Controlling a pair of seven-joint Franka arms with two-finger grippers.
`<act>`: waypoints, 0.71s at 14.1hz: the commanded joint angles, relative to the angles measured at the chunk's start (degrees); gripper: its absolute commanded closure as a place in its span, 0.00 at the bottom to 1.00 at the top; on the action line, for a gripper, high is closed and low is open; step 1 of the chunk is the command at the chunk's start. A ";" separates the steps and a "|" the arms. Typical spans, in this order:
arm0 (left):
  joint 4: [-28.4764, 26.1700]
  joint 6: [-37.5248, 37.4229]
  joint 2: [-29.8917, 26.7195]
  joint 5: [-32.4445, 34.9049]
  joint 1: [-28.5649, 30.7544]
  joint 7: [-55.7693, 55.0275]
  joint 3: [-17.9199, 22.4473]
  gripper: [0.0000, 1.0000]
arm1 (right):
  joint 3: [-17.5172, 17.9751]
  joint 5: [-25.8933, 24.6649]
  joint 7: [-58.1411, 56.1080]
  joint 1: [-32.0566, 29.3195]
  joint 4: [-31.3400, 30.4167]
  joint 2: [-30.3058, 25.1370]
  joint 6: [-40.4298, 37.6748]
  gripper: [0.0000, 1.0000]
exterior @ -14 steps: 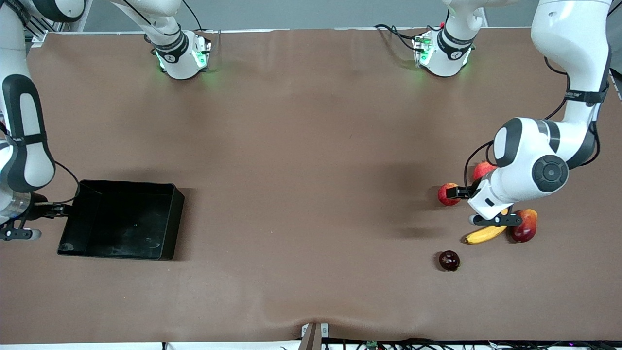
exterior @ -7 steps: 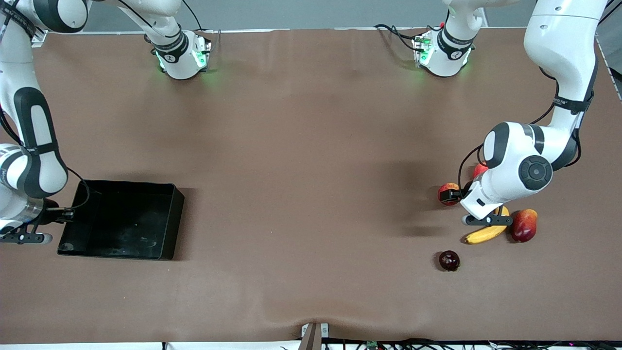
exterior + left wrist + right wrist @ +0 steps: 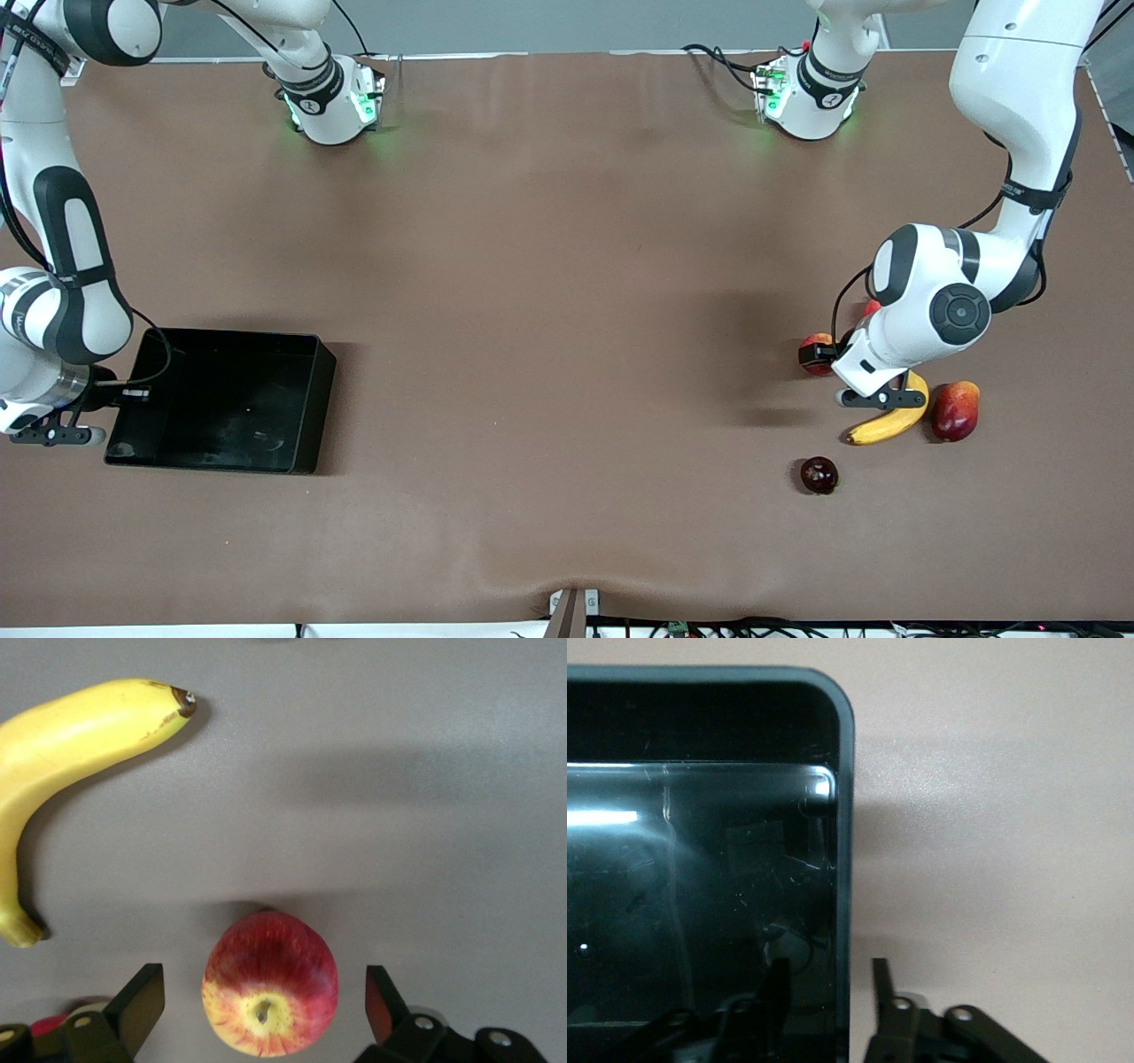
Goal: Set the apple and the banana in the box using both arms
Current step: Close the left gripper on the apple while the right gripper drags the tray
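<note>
— Left wrist view first: what is seen between the jaws of the left gripper [image 3: 261, 1010]?

— The apple [image 3: 270, 981] is seen on the table [image 3: 425, 859], stem dimple up, lying between the two open fingers [image 3: 140, 1003] with a gap on each side; neither finger is touching it. The banana [image 3: 66, 753] is seen well apart from the jaws, curved, one dark tip turned toward the open table.

— And where is that placed from the front view?

— The left gripper [image 3: 824, 354] is held low over the fruit cluster at the left arm's end of the table [image 3: 567, 354]. The apple [image 3: 817, 346] is partly hidden by it. The banana [image 3: 889, 418] lies nearer the front camera than the apple, with an oblong red-orange fruit [image 3: 955, 410] just beside it and a dark red fruit [image 3: 819, 475] nearer the camera still. Another red fruit [image 3: 872, 307] is mostly hidden by the arm.

— What is shown of the right gripper?

— The right gripper [image 3: 828, 988] is seen at the wall of the box [image 3: 843, 842], its jaws parted and set astride that wall, one finger [image 3: 778, 985] inside and one outside. Contact with the wall cannot be made out. In the front view the right gripper [image 3: 124, 394] is at the edge of the box [image 3: 314, 399] toward the right arm's end of the table. No fruit is seen in the box
</note>
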 commanded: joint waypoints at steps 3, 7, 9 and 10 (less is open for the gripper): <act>-1.13 1.38 0.48 1.22 -1.04 -3.83 0.09 0.00 | 0.55 0.66 -0.91 -0.52 0.65 0.21 -0.63 1.00; -1.92 1.47 0.66 1.31 -1.22 -5.07 0.09 0.00 | 0.63 0.66 -0.91 0.09 1.26 -1.11 -3.34 1.00; -2.09 1.47 0.74 3.32 -1.05 -5.07 0.09 0.00 | 0.72 0.66 -0.99 0.09 1.53 -3.12 -4.14 1.00; -2.18 1.47 0.75 3.85 -0.87 -5.07 0.09 0.00 | 0.81 0.66 -1.00 0.18 1.44 -4.18 -4.14 1.00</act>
